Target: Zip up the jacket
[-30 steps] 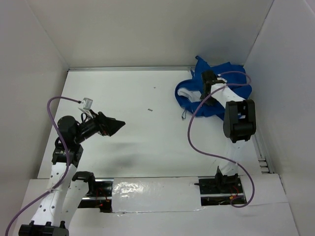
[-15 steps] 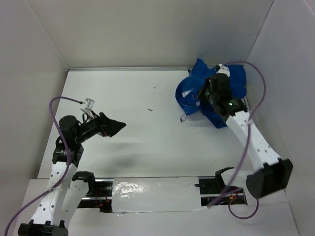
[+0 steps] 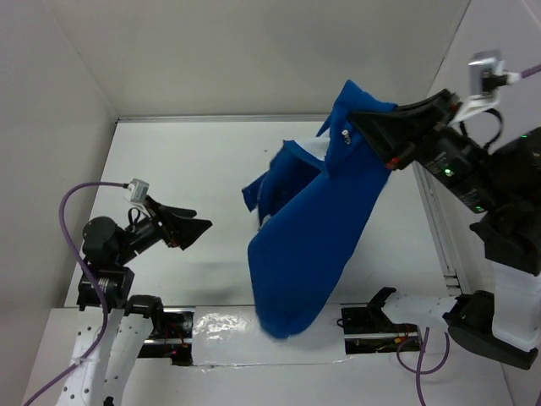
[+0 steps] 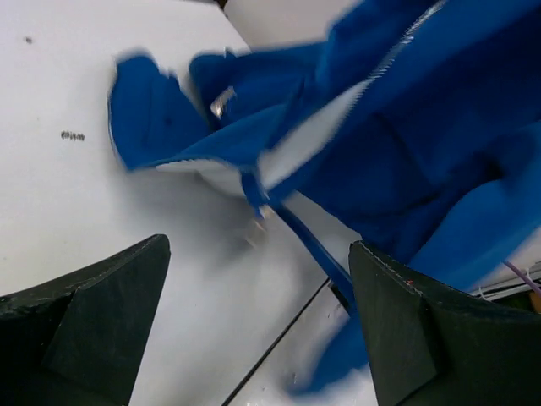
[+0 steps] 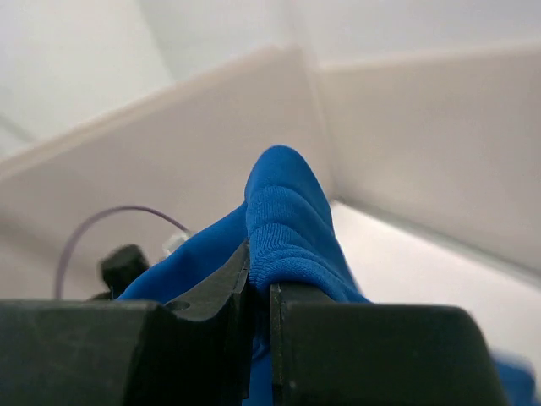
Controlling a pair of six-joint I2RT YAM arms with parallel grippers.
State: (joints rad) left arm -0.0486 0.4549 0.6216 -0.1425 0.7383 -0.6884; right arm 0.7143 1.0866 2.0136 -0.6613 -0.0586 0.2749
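Half the rig's empty-handed right now. Nearest me, at about 8 o'clock over the table [image 3: 194, 161], the left gripper [image 3: 201, 228] hangs with its jaws spread wide and nothing in them, pointed toward the jacket [image 3: 313, 228].

The jacket dangles mid-air, pinched up high at 1 o'clock and drooping to its lowest fold around 6 o'clock by the front edge. Can't tell if that fold touches down. Up top, the right gripper [image 5: 259, 275] is clamped tight on a bunched fold of blue fabric.

Stuff looks soft, light and totally floppy, so I'd expect it to swing and twist if yanked. Pale zipper teeth [image 4: 414, 34] run along an open front edge, so it's not zipped yet. My guess: lay it flat, pin the bottom of the front with one gripper and take the pull with the other. I can't pick the pull out for sure, though.

Table's plain white and smooth, probably slick under fabric. Beyond it, white walls [image 3: 254, 59] box everything in.
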